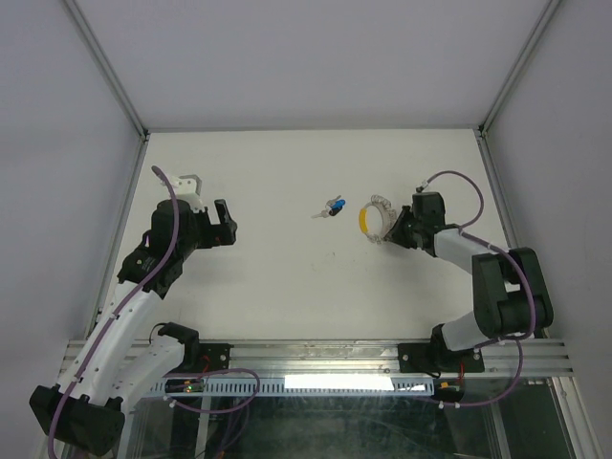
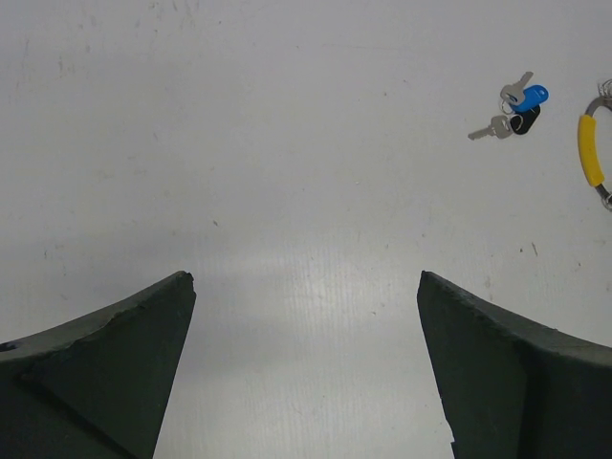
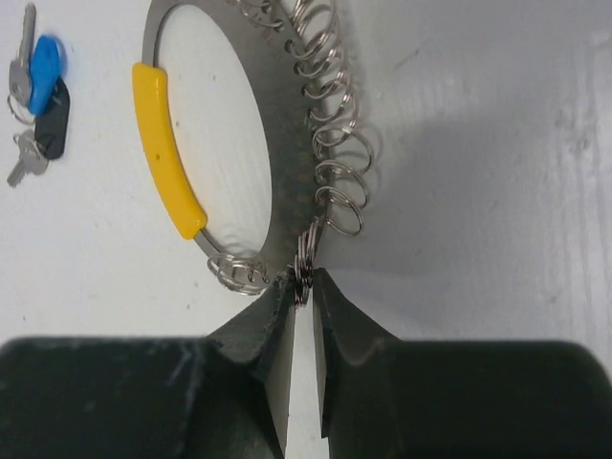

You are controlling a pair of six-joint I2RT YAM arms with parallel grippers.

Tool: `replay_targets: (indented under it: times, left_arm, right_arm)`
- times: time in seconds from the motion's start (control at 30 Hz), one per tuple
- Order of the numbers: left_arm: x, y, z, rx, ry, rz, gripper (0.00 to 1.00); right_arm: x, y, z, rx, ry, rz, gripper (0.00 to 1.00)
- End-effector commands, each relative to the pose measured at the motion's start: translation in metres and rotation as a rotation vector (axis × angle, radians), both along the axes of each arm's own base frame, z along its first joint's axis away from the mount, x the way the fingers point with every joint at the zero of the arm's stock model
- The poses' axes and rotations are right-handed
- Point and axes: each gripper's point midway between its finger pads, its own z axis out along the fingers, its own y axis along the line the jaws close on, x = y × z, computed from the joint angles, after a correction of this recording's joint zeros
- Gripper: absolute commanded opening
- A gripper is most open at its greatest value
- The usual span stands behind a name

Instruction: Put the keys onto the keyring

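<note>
The keyring point(image 1: 365, 218) lies right of the table's middle, a silver ring with a yellow segment point(image 3: 167, 153) and many small wire loops strung along it. My right gripper point(image 3: 304, 284) is shut on the loops at the ring's near edge, pinching them between its fingertips point(image 3: 273, 306). The keys point(image 1: 332, 207) lie loose just left of the ring, a small bunch with a blue head point(image 3: 43, 65) and a black tag. My left gripper point(image 2: 306, 277) hangs open over bare table at the far left point(image 1: 227, 225), well away from the keys point(image 2: 516, 105) and the keyring point(image 2: 592, 153).
A small white bracket point(image 1: 189, 184) is mounted on the left gripper. Metal frame posts and grey walls bound the white table point(image 1: 287, 277) on three sides.
</note>
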Motion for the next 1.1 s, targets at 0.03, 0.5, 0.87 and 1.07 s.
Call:
replay_targets:
  times: [0.03,0.5,0.87,1.07]
  left_arm:
    - [0.005,-0.01,0.014,-0.03,-0.058,-0.043,0.99]
    - [0.001,-0.014,0.02,-0.047,-0.077,-0.068,0.99]
    - [-0.001,-0.019,0.023,-0.059,-0.088,-0.089,0.99]
    - [0.0,-0.023,0.018,-0.06,-0.07,-0.11,0.99]
  right_arm:
    - [-0.022,0.007,0.018,0.007,-0.051,0.007,0.15]
    - [-0.111,0.03,0.023,0.048,-0.029,-0.004,0.17]
    - [-0.057,-0.011,0.064,-0.218,-0.112,-0.079,0.54]
    - [-0.014,-0.012,0.064,-0.18,-0.099,-0.016,0.59]
